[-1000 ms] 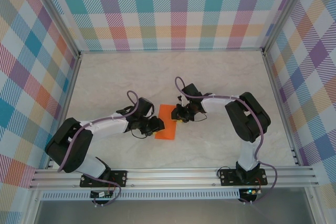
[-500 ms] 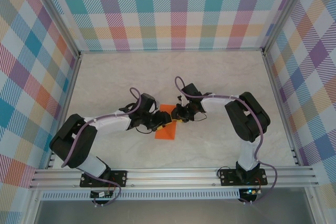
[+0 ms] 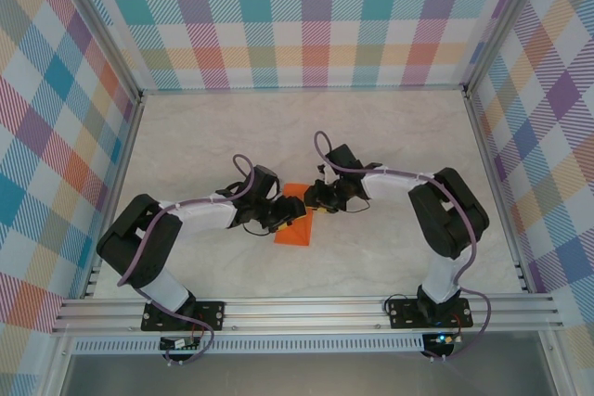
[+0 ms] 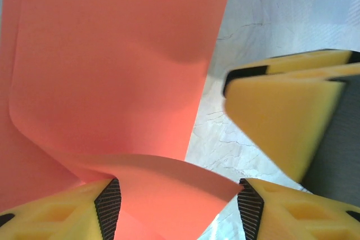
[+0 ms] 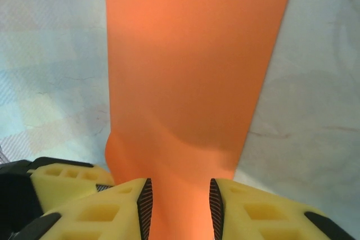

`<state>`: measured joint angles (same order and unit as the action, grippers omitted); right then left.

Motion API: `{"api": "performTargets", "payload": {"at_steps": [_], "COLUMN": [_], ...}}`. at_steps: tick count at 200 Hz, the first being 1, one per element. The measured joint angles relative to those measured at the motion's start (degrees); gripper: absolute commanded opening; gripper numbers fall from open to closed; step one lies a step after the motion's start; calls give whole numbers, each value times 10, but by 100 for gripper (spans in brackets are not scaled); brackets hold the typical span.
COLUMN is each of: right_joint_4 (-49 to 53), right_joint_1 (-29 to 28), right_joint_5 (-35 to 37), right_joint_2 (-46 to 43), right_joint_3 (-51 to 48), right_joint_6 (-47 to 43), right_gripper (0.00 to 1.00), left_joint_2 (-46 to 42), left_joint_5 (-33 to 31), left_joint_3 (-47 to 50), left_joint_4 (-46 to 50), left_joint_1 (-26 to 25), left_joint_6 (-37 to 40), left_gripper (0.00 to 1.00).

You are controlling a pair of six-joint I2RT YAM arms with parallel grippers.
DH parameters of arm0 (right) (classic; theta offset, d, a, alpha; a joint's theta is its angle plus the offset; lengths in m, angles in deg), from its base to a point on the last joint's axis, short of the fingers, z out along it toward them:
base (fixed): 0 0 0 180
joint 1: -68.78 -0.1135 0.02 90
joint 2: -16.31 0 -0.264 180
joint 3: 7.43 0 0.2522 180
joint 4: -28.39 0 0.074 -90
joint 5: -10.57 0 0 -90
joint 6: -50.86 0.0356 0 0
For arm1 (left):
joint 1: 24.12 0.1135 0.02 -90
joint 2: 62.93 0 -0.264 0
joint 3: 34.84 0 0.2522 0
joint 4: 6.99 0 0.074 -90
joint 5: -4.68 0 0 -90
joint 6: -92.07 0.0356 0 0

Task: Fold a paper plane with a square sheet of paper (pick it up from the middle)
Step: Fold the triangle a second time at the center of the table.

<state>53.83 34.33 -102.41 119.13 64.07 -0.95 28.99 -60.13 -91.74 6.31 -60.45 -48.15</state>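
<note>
- Top view: the square sheet of paper (image 3: 295, 234) is lying in the middle of the table (image 3: 399, 136). The left gripper (image 3: 290, 219) is reaching in from 9 o'clock and the right gripper (image 3: 312, 207) from 2 o'clock, I'm guessing to work a fold together.
- Left wrist: its jaws are standing open, with a curled-up flap of the sheet sitting loose between them.
- Right wrist: these jaws are sitting apart too, straddling the sheet's near end at 6 o'clock.

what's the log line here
paper: on table, one edge curled up | left gripper: open around that edge | right gripper: open astride paper
</note>
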Motion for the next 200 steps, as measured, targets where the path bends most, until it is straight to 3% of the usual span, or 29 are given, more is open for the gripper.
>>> {"api": "performTargets", "payload": {"at_steps": [54,101,156,200], "right_joint_4": [0,-1,-13,-33], "right_joint_1": [8,8,8,8], "right_joint_5": [22,28,10,-13], "right_joint_2": [-72,-84,-87,-47], "right_joint_3": [-56,-87,-101,-77], "right_joint_6": [2,1,0,0], "right_gripper": [43,39,24,19], "left_joint_2": [6,6,6,6], "left_joint_5": [-3,-3,-4,-8], "left_joint_3": [0,0,0,0], "left_joint_4": [-14,-17,-27,-28], "left_joint_1": [0,0,0,0], "left_joint_6": [0,-3,-14,-19], "left_gripper": [66,67,59,45]}}
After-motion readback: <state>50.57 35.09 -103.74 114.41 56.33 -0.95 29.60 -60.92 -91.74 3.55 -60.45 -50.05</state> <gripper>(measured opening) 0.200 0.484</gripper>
